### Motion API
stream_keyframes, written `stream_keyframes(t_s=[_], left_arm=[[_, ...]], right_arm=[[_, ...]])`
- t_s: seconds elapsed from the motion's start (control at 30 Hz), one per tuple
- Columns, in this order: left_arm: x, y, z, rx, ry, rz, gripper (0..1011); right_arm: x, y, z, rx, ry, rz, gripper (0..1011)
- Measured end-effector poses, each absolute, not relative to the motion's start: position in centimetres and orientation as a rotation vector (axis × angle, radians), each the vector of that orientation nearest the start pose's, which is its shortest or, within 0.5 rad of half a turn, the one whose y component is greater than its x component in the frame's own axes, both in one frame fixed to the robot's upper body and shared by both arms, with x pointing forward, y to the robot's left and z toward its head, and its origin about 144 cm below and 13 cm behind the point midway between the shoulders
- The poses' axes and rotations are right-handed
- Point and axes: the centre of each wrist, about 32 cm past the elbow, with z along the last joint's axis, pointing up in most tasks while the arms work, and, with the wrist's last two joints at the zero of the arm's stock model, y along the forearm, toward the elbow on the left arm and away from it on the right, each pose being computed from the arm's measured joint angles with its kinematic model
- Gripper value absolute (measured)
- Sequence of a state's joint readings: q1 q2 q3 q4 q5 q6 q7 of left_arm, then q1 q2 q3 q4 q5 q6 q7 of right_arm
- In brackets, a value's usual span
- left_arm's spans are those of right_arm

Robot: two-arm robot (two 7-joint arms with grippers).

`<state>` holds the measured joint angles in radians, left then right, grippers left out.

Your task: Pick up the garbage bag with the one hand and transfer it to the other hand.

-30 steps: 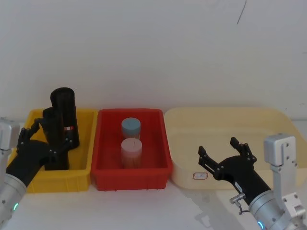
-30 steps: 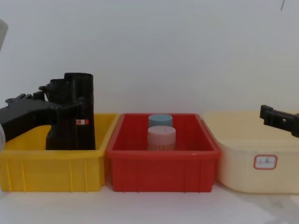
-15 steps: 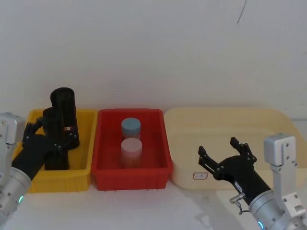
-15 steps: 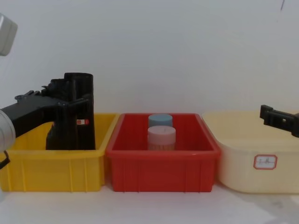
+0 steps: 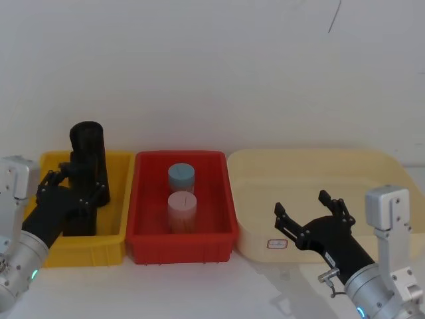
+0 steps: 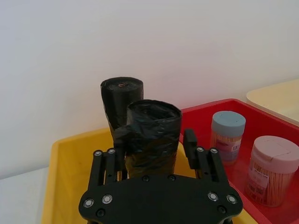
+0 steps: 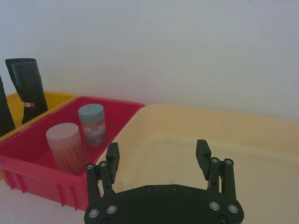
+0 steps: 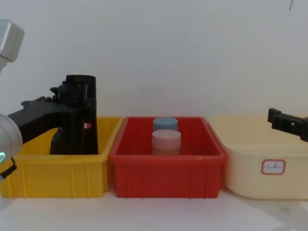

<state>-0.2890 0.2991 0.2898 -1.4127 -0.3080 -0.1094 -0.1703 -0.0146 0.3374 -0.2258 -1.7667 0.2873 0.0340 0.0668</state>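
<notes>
I take the red rectangular plastic bin (image 5: 179, 246) in the middle of the white table (image 5: 199, 286) as my landmark. Butted against its left wall is a yellow rectangular plastic bin (image 5: 80, 252). The garbage bag (image 6: 152, 116), a plain black cylindrical roll of crinkled plastic, stands upright inside that yellow bin, its base down in the bin.

My left gripper (image 6: 149, 147), black and two-fingered on a silver arm with a green light, reaches in from left of the red bin at about the bag's upper half. Its jaws stand apart with the bag between them. In the left wrist view one finger (image 6: 110, 161) sits close against the roll and the other shows a thin gap, so I read it as spread around the bag, not clamped. Just behind the bag, farther from me, a second black plastic roll (image 8: 82, 96) stands upright, wearing a small red-and-white band.

Inside the red bin two clear plastic jars stand in a line. The blue-lidded jar (image 5: 181, 177) is at the back, and the pink-lidded jar (image 5: 181, 209), holding thin sticks, is in front.

Just beside the red bin's right wall sits a cream rounded plastic tub (image 5: 312, 166) with a small white sticker (image 5: 277, 244) on its front. My right gripper (image 5: 301, 203), black with thin flat fingers, hangs right of the red bin over that tub's near rim. Its jaws are wide apart with nothing between them, and it is well apart from the bag.
</notes>
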Motion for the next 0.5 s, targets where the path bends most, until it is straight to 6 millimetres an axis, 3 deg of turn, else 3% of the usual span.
stream_keyframes(t_s=[0.27,0.5], left_arm=[[52.90,24.12,118.20,-0.085,-0.152,1.188,539],[52.68,24.07,117.98,-0.088,-0.153,1.205,471]], right_arm=[[44.33,-23.71,118.87,0.026,-0.075,-1.229,1001],[44.33,-23.71,118.87,0.026,-0.075,-1.229,1001]])
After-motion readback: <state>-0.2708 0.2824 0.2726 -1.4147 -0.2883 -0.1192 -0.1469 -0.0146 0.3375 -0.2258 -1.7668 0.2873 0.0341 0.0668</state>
